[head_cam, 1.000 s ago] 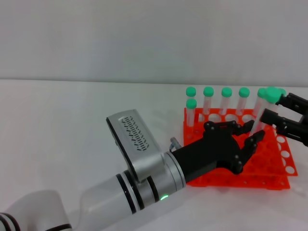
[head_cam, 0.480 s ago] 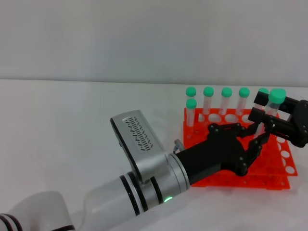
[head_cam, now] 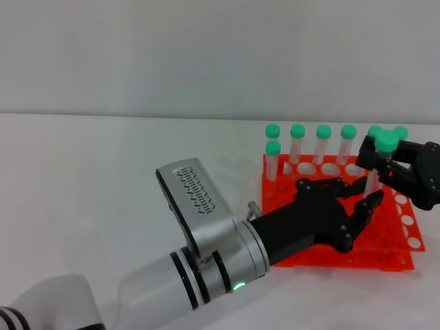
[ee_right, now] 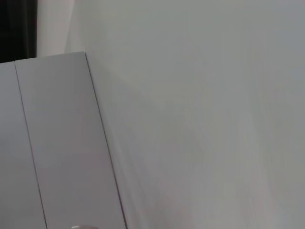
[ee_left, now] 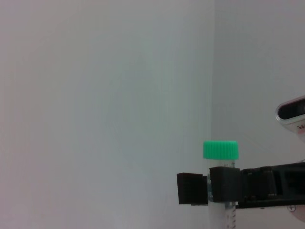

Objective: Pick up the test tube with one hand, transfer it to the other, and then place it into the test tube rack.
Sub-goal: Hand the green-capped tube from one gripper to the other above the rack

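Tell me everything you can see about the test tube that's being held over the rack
The test tube is slim clear plastic with a round ribbed green screw cap and faint printed marks down its side. It stands near upright over the orange-red test tube rack, clamped by the left gripper, with the right gripper closing just below the cap.

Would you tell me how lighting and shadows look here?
Head view: soft even light, faint shadow beneath the orange-red plastic rack. Left wrist view: right pincer closes around the green-capped clear tube before a glare-free wall. Right wrist view: blank, pale.

light: bright, even, diffuse | shadows: faint, soft under test tube rack [head_cam: 385, 258] | glare: none | focus: slightly soft
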`<state>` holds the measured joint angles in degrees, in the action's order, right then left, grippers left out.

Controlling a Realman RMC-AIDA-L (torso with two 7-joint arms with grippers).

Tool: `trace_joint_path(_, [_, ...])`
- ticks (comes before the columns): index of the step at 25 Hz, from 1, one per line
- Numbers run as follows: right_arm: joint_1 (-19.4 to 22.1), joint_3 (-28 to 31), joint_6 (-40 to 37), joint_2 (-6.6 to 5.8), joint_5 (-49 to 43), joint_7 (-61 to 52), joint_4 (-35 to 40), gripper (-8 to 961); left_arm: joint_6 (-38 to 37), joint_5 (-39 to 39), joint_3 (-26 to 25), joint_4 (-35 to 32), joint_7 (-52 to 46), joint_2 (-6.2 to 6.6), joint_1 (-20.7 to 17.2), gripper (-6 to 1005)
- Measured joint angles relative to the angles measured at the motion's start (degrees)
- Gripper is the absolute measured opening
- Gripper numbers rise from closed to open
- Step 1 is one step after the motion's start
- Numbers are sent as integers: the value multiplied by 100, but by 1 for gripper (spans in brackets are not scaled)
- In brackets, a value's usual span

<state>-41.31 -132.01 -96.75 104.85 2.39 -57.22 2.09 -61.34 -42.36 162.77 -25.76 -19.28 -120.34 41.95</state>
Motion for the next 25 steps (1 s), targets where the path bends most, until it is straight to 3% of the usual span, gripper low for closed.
trace_joint_path(9, [2, 9, -13, -14, -3, 11, -12, 240, -34, 10, 0, -8, -4, 2, -56, 196])
trace_joint_path(25, [-51, -8, 40, 0, -3, -6, -2, 219, 1, -26, -8, 5, 42, -9, -114, 200])
